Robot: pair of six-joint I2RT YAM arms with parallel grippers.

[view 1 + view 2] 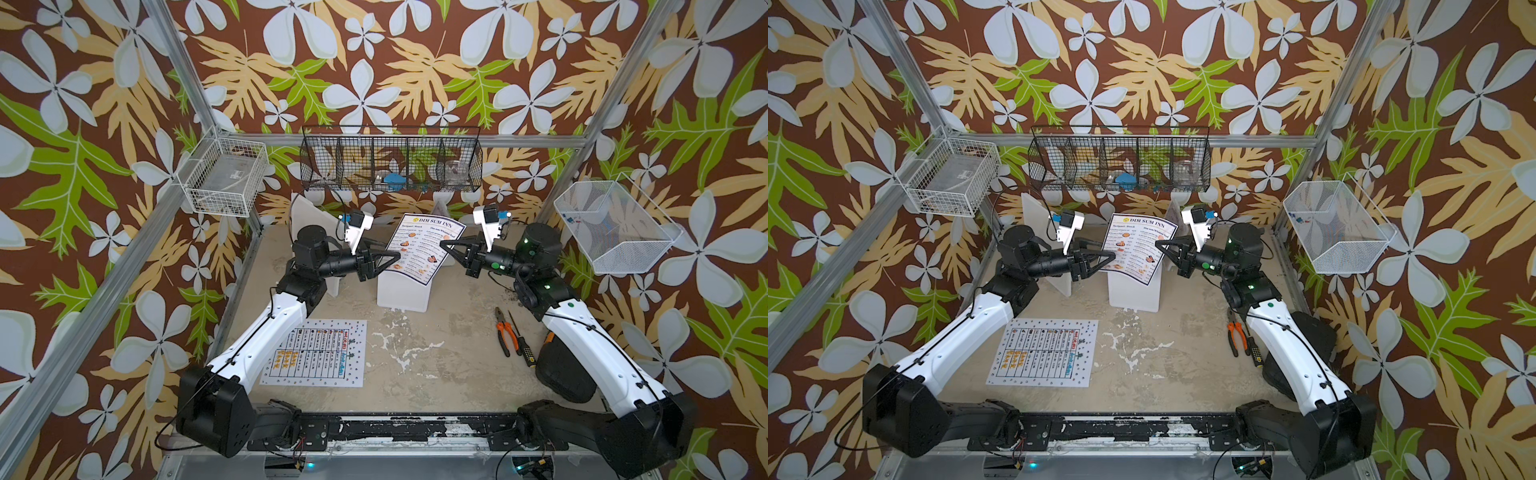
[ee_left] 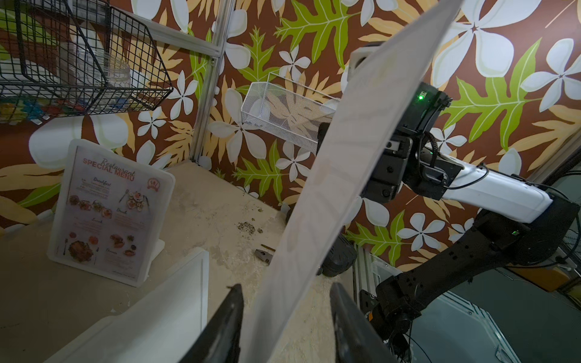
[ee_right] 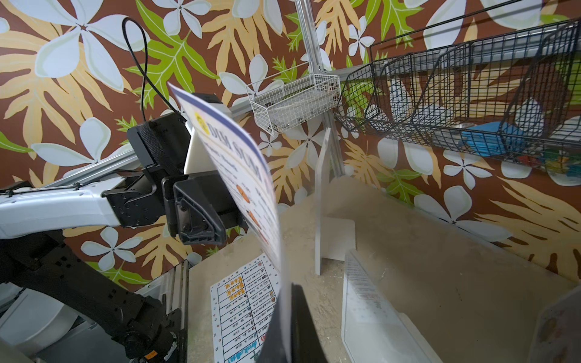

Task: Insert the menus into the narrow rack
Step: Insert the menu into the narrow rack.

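Sheet with dotted border (image 1: pixel 316 353) lies flat on surface (image 1: pixel 436 365), near side, by the left arm, untouched. Next over, left tool (image 1: pixel 394 259): jaws apart, straddling the left edge of the DIM SUM INN menu (image 1: pixel 424 245). Left wrist view shows a finger (image 2: pixel 231 317) on each side of the paper with a gap, so no pinch there. Menu hangs mid-air between both tools, tilted, long axis running from low near end to high far end, print facing up toward both top views. Directly under its low edge stands white rack (image 1: pixel 401 295); can't tell whether that edge is in the slot yet. Further right, right tool (image 1: pixel 445 245) is clamped on the menu's right edge, so the right arm alone carries it. Relation that decides the next move, as I read it: low edge vs slot line. Sheet needs to go down along its long axis, parallel to the slot. Paper looks bowed and could catch the lip. SPECIAL MENU (image 2: pixel 107 213) already stands in a holder at the back, well apart
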